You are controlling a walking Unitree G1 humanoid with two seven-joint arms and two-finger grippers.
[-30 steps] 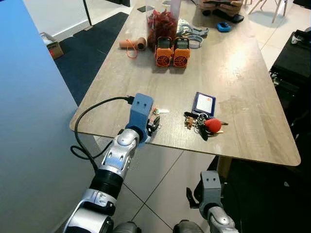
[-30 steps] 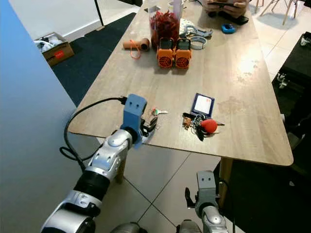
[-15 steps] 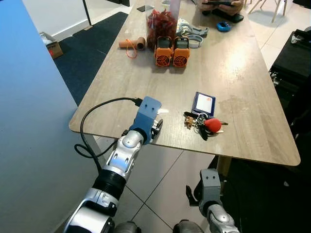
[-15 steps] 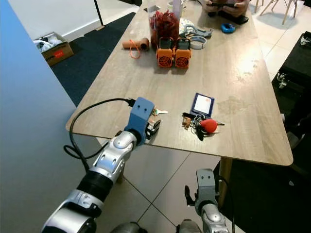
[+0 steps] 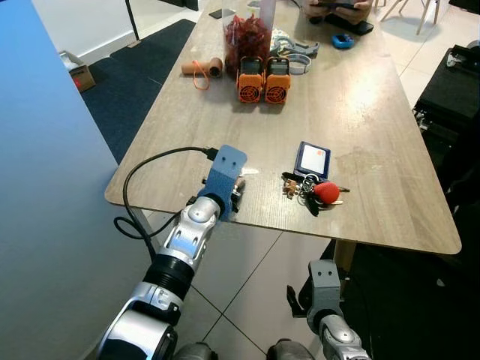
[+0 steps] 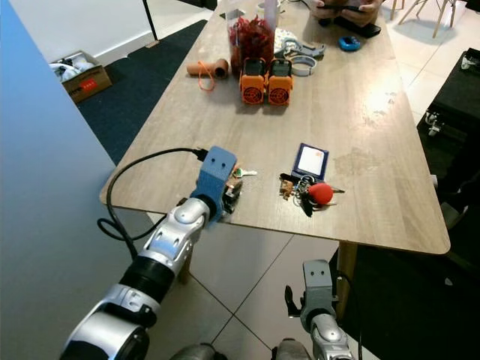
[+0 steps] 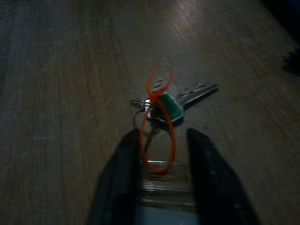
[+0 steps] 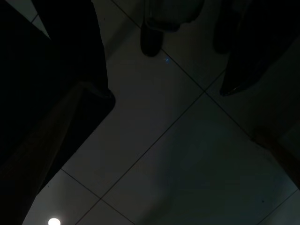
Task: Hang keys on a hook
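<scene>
A small key (image 7: 171, 107) with a green head and a thin orange loop (image 7: 158, 91) lies on the wooden table (image 5: 360, 112) near its front left corner. My left gripper (image 7: 161, 135) is open and low over the table just short of the key. The orange loop reaches in between its fingers (image 7: 119, 164). From the head the same gripper (image 5: 235, 196) sits under its blue wrist block (image 5: 225, 176), with the key's blade (image 5: 248, 171) poking out beyond. A second bunch of keys with a red ball (image 5: 319, 192) lies further right. My right arm (image 5: 324, 289) hangs idle below the table edge.
A blue card holder (image 5: 313, 159) lies beside the key bunch. Two orange devices (image 5: 264, 79), a jar of red things (image 5: 241, 34) and a twine roll (image 5: 199, 70) stand at the far end, where a person's hands (image 5: 330, 6) rest. A blue panel (image 5: 45, 195) rises on my left.
My left gripper was already over the table edge by the small green key and has barely moved. The right arm has not moved.
</scene>
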